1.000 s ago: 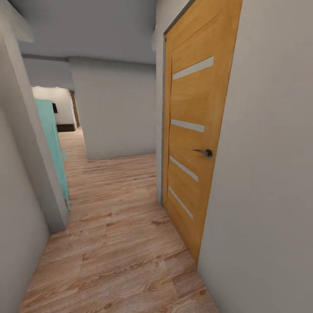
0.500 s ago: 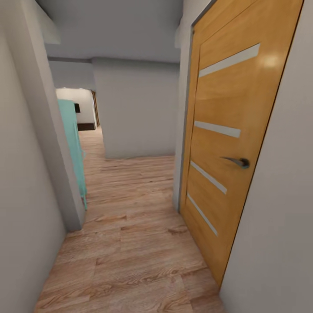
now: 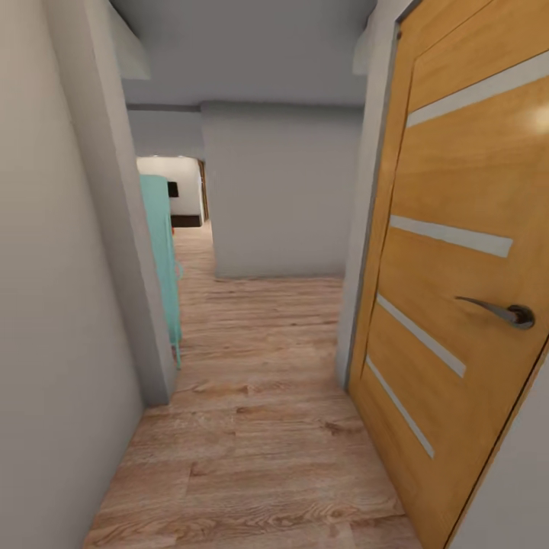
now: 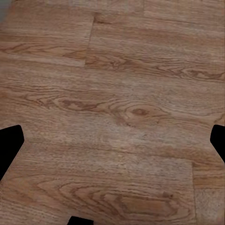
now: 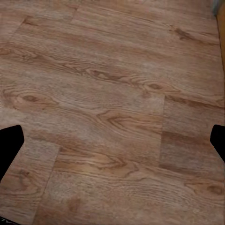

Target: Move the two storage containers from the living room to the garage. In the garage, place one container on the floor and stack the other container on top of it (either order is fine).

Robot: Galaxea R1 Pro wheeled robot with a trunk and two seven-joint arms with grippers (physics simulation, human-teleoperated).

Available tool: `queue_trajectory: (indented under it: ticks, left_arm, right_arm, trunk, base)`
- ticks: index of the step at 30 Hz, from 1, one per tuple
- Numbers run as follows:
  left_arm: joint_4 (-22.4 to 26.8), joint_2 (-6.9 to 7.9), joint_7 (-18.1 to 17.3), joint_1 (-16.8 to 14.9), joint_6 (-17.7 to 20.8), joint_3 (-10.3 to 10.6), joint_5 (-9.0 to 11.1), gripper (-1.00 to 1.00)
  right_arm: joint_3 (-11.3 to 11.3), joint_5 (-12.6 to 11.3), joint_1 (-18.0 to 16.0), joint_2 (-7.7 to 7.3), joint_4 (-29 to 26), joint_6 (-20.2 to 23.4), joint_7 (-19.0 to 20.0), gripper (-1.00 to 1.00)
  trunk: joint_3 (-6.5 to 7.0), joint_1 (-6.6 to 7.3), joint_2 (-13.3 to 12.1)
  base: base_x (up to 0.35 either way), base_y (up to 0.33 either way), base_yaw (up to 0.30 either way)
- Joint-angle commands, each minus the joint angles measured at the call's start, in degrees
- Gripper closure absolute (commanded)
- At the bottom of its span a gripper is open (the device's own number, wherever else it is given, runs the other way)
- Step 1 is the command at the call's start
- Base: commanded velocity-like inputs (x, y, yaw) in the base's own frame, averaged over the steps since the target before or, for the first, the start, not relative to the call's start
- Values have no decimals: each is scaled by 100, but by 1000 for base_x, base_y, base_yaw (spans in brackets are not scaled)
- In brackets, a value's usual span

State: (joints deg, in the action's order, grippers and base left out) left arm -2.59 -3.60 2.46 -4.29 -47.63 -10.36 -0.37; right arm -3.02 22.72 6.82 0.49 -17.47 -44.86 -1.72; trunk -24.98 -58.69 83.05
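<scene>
- Head view: a narrow corridor with light wood plank flooring [image 3: 259, 450] running ahead to a pale grey wall [image 3: 282, 191], where the passage seems to bend left toward a brighter opening [image 3: 171, 191].
- Close on the right, an orange-brown wooden door [image 3: 457, 252] with pale horizontal strips and a metal lever handle [image 3: 499, 311]; shut, as far as can be judged. Probably the way into the garage, though nothing behind it can be seen.
- On the left, a grey wall corner [image 3: 130, 252], with something teal [image 3: 162, 252] standing just behind it; too partial to name.
- No orange-red containers anywhere in this view; by the task, presumably waiting in the living room further on, so fetching looks not yet done.
- Left wrist view: plank floor seen from above, with dark finger tips at both side edges of the left gripper [image 4: 112, 140]. Wide apart, nothing between them but bare boards: released and empty.
- Right wrist view: the same boards, a sliver of door at one corner, the right gripper [image 5: 112, 140] with dark tips likewise at opposite edges. Spread and carrying nothing.
- Both arms pointed down at the floor, likely tucked close for travel through so tight a passage, clear of door and walls.
</scene>
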Motion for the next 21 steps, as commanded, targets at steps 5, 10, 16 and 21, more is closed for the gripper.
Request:
queue_trajectory:
  ticks: [5, 10, 16, 21]
  left_arm:
    - [-22, -1, 26, -10, -32, 6, -7, -100]
    - [-22, -1, 23, -10, -34, 6, -7, -100]
    - [-22, -1, 26, -10, -34, 5, -7, -100]
    - [-22, -1, 26, -10, -31, 7, -7, -100]
  right_arm:
    - [-32, 58, 4, 4, -11, -5, -21, -100]
    - [-32, 57, 4, 4, -11, -5, -28, -100]
    - [-33, 57, 4, 4, -11, -11, -30, -100]
    - [-32, 57, 4, 4, -11, -13, -11, -100]
  trunk:
    - [-5, -4, 3]
    - [-5, -4, 3]
    - [-5, -4, 3]
    - [-5, -4, 3]
  base:
    - [315, 0, 297]
    - [315, 0, 299]
    - [316, 0, 299]
    - [315, 0, 145]
